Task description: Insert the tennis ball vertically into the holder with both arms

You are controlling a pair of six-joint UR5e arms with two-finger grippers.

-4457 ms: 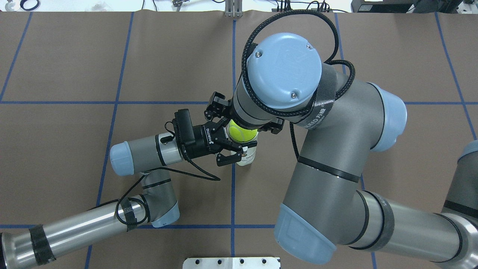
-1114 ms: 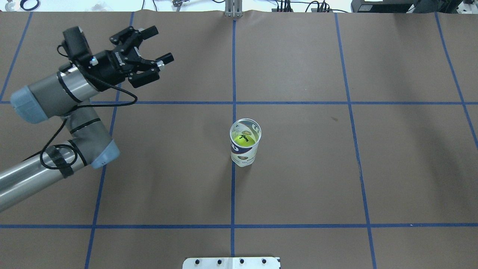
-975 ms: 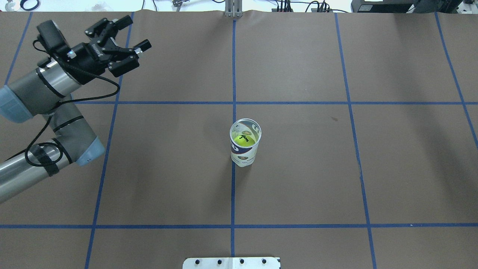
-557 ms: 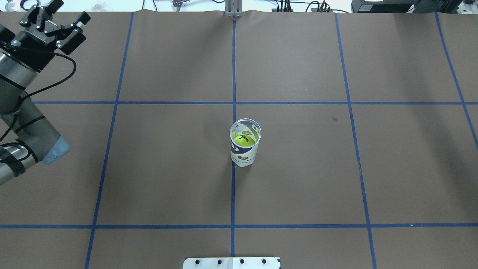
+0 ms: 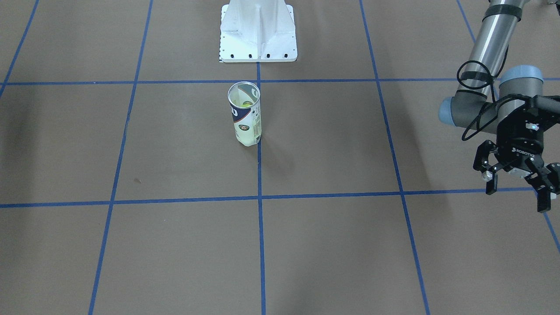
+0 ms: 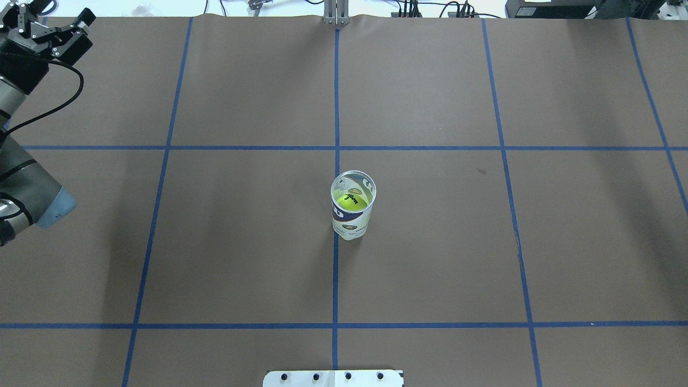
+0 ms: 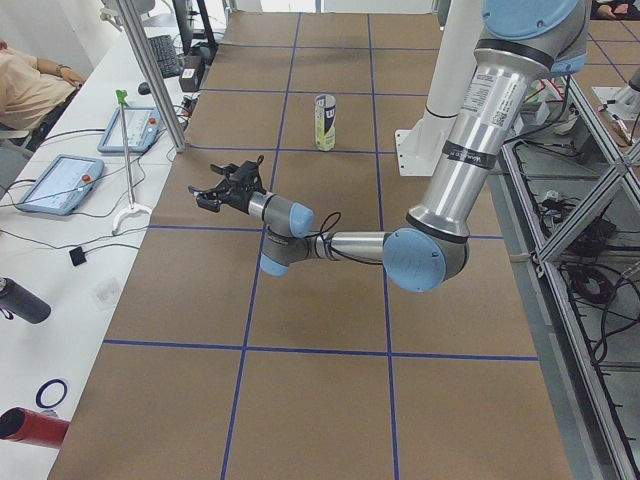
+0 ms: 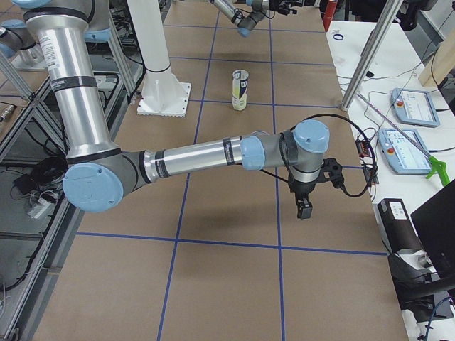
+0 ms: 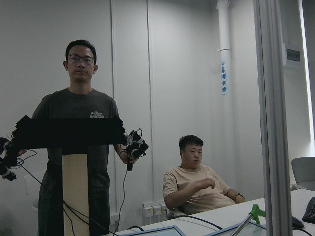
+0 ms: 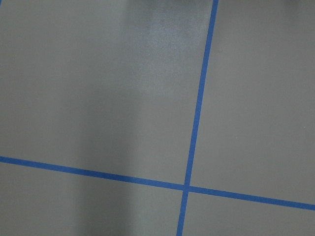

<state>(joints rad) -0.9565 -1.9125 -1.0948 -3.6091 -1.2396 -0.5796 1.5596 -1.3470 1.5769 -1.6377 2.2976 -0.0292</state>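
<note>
Left claw point(image 5: 516, 195) hangs at 3 o'clock in the front view. Its two fingers are spread wide and nothing is between them. The holder point(image 5: 246, 114) stands up straight on the brown counter point(image 5: 350, 245), a little toward 11 o'clock from the middle, right on a blue tape line point(image 5: 260, 227). It is well apart from the claw. A white base point(image 5: 258, 33) sits at 12 o'clock.

From overhead, the left claw point(image 6: 51, 20) is up in the 10 o'clock corner, wide open and empty. The holder point(image 6: 352, 221) stands in the middle of the counter with its top open. The yellow tennis ball point(image 6: 350, 201) sits down inside it. The white base point(image 6: 333, 378) peeks in at 6 o'clock.

In the left side view, the near arm reaches to 9 o'clock and its claw point(image 7: 225, 185) is over the counter's edge. The holder point(image 7: 325, 122) stands far off at 12 o'clock.

In the right side view, the right claw point(image 8: 304, 204) points down over the counter at 3 o'clock. I cannot tell how far open it is. The holder point(image 8: 241, 89) stands at 12 o'clock.

The left wrist view looks into the room. One person point(image 9: 78, 162) stands at 9 o'clock and another person point(image 9: 197, 189) sits at 5 o'clock.

The right wrist view shows brown counter with two blue tape lines crossing point(image 10: 186, 187) at 5 o'clock.
</note>
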